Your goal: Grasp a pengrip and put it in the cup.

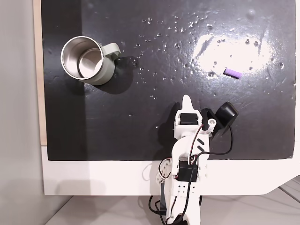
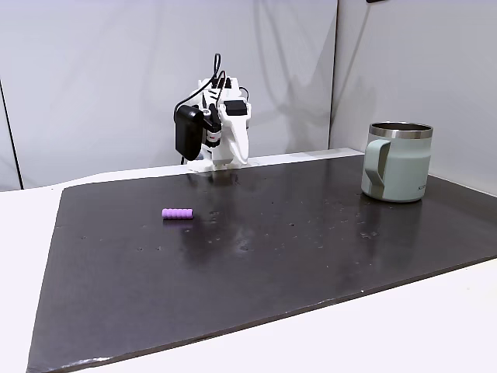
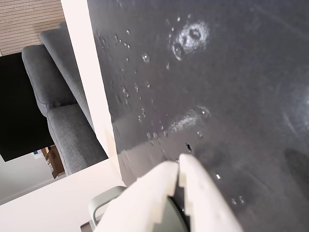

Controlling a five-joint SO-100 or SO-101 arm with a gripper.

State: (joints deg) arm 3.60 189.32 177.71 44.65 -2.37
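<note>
— Dark matting (image 1: 140,117) covers most of the white table (image 1: 93,178), and pale walls stand behind it in a fixed view. Why so much bare room?

— I'd guess it keeps the two task things well apart, so the arm must carry one across.

— Where's the cup (image 1: 86,60)?

— Upper left of a fixed view, upright, steel mouth open to the ceiling, ready to receive a drop.

— And the arm?

— Folded at the lower centre; its gripper (image 1: 187,99) has the fingertips pressed together, holding nothing, as the wrist view (image 3: 177,164) confirms.

— The pengrip (image 1: 232,72)?

— Lying flat on the mat at centre right, untouched, so the grasp is not yet begun.
</note>
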